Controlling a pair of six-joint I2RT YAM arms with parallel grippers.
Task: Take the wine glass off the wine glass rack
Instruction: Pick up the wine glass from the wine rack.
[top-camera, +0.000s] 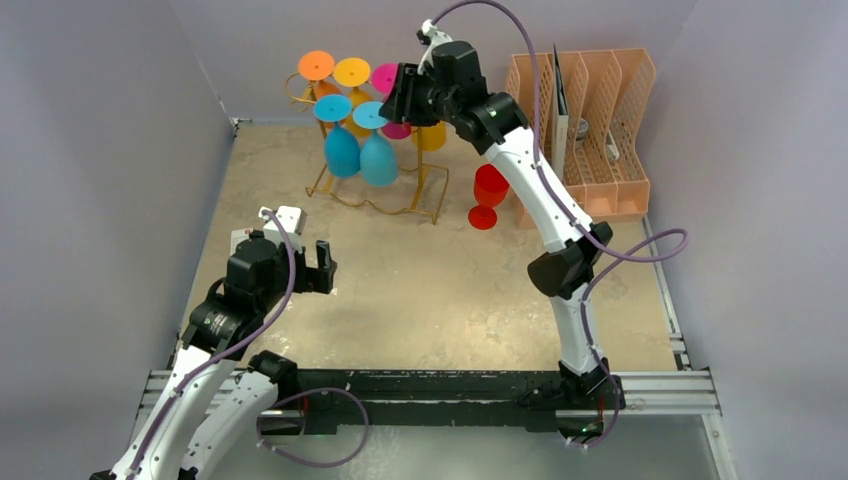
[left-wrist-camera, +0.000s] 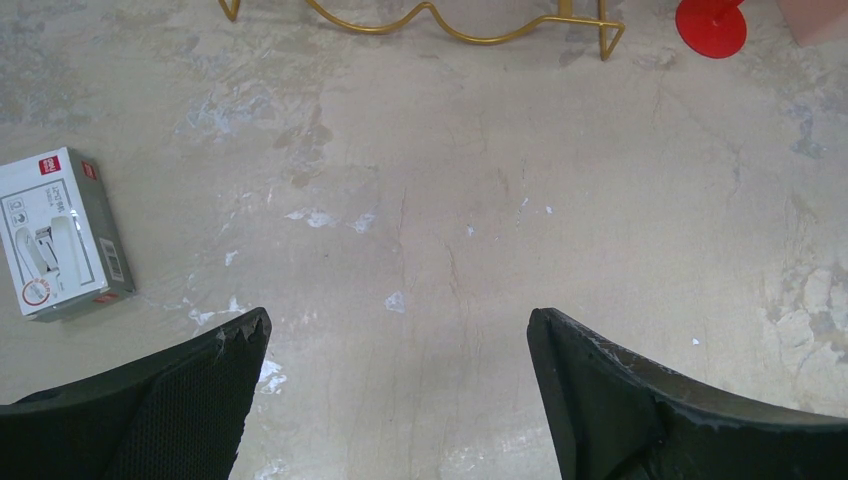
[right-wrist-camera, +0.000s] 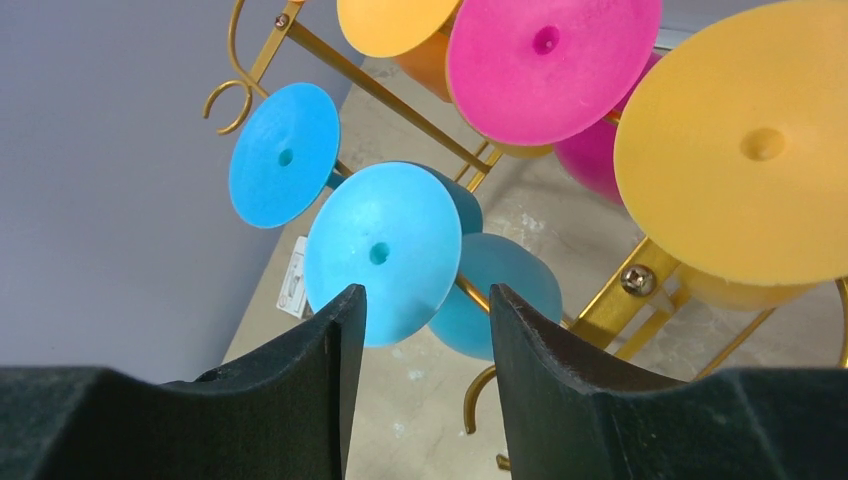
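Right claw (right-wrist-camera: 425, 300), partly apart, seemingly grips nothing beside the blue wine glass (right-wrist-camera: 375, 250) on the rack (right-wrist-camera: 612, 300); left claw (left-wrist-camera: 398, 320) wide apart.

Robot lab cell, grey partition walls (top-camera: 100, 150), aluminium mounting rail (top-camera: 680, 388)

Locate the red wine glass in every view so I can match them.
Top external: red wine glass, standing right of the gold rack.
Left wrist: its foot only, top edge, right.
Right wrist: not in view.
Shared landmark: the gold rack, in all three views.
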